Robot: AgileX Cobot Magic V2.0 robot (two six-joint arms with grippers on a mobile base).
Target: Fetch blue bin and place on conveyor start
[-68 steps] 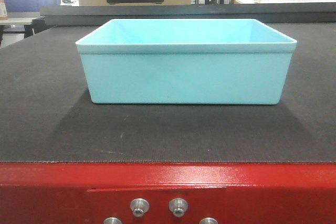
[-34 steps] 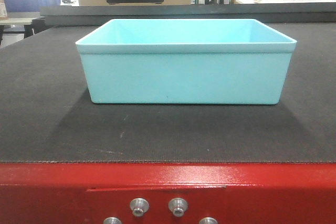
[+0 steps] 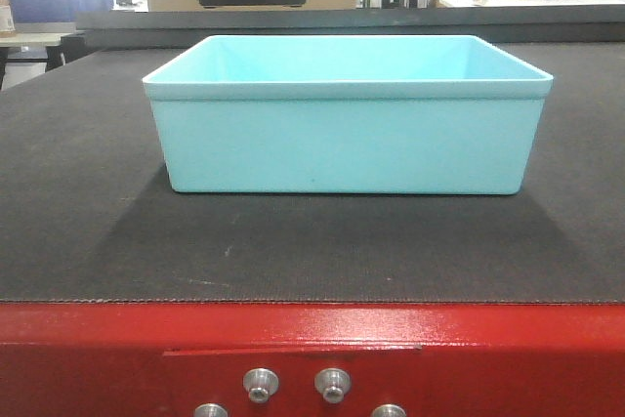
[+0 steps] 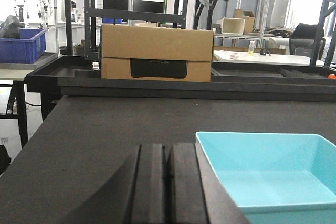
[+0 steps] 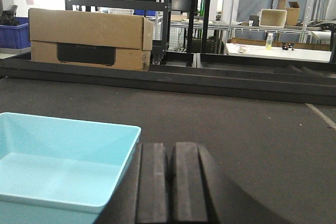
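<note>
So the blue bin (image 3: pixel 347 114) is sitting flat and upright on the conveyor start (image 3: pixel 88 231), open top, nothing visible inside it, roughly centred across the belt and set back a little from the near edge. The front view shows its long side facing the camera, rim level, base fully on the dark fabric. Just below the belt edge is the red frame (image 3: pixel 312 354) with a few silver bolts (image 3: pixel 261 384) poking out. The left gripper (image 4: pixel 167 192) is off to the bin's left side, not touching it as far as I can see, and its two dark fingers are pressed together with only a thin seam between them, nothing in there. The right gripper (image 5: pixel 170 187) is the same deal on the other side of the bin, fingers closed on each other and empty, sitting just beside the bin's corner, though the angle is low so contact is hard to rule out. Further back past the belt there's a cardboard box (image 4: pixel 156 52) on a black rack, and a dark blue crate (image 4: pixel 21 45) way off to the left
</note>
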